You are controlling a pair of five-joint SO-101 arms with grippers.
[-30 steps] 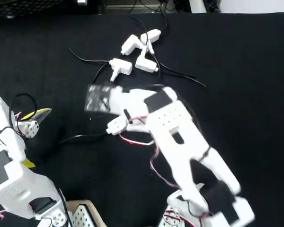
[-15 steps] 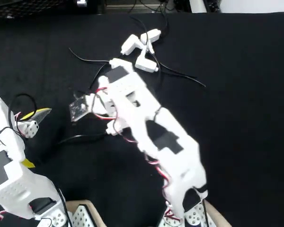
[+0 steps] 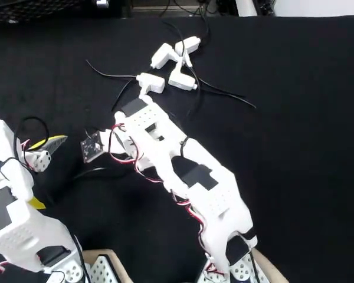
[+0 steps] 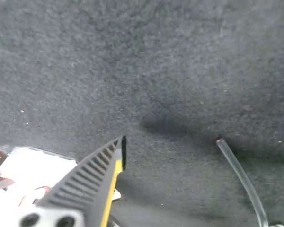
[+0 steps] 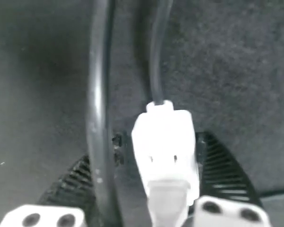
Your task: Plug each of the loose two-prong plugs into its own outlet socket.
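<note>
Subject: one white plug (image 5: pixel 163 142), seen from the right wrist, lying in the gap of the right gripper (image 5: pixel 146 153).

Relation governing the next move: the plug's long axis runs along the gap, in line with the wrist. Its own cable (image 5: pixel 156 56) leaves from the end farther from the wrist, and the other end points back toward the wrist. One finger (image 5: pixel 217 165) stands close against the plug's side. The other finger (image 5: pixel 73 184) stands apart from it, with a second black cable (image 5: pixel 97 94) crossing over that finger.

Right gripper state: parted wider than the plug. A firm hold cannot be confirmed, and contact on both sides is not visible.

Position, taken from the group of white plugs and sockets (image 3: pixel 171 65) on the black table (image 3: pixel 307 147): the wrist end of the right arm (image 3: pixel 183 171) lies just on the near side of the group. The left gripper (image 3: pixel 50 143) sits well apart from the group, nearer and farther out to the side. It is open, and nothing is seen in it.

Judgement: the right arm is the nearer one and is aligned to close on the plug. The stray cable passes over one finger, outside the gap.
</note>
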